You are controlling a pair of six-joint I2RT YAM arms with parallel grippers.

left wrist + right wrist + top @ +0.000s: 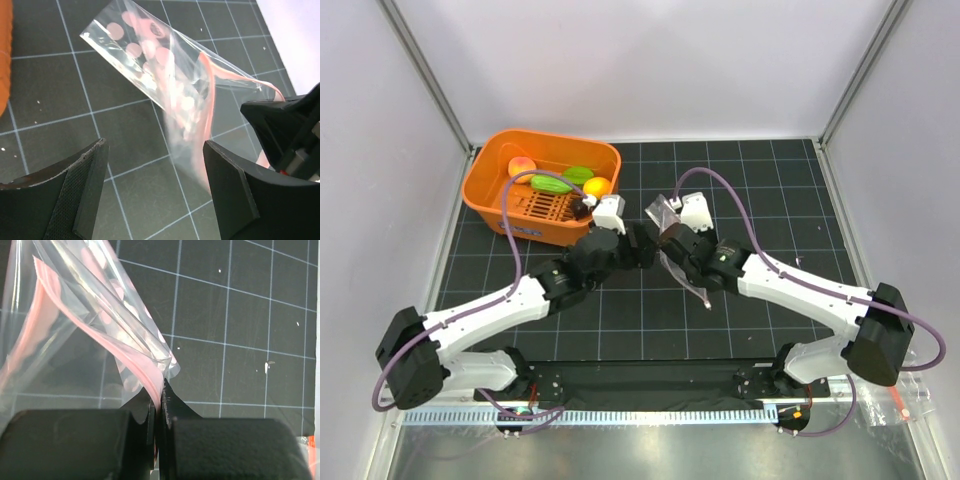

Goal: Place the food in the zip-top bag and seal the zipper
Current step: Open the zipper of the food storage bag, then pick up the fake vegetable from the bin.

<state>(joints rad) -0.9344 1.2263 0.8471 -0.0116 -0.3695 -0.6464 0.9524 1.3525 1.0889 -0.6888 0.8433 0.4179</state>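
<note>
The right claw [159, 412] pinches the limp, slippery zip-top bag [150, 60] by its pink zipper [132, 365], mid-table; the left claw [155, 155] gapes wide beside it and should, I'd say, take the opposite lip; the food [565, 180] sits in the basket [480, 190]

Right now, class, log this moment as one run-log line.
left gripper: open | right gripper: shut on zipper | zip-top bag: no food visible inside | food: in orange basket
</note>
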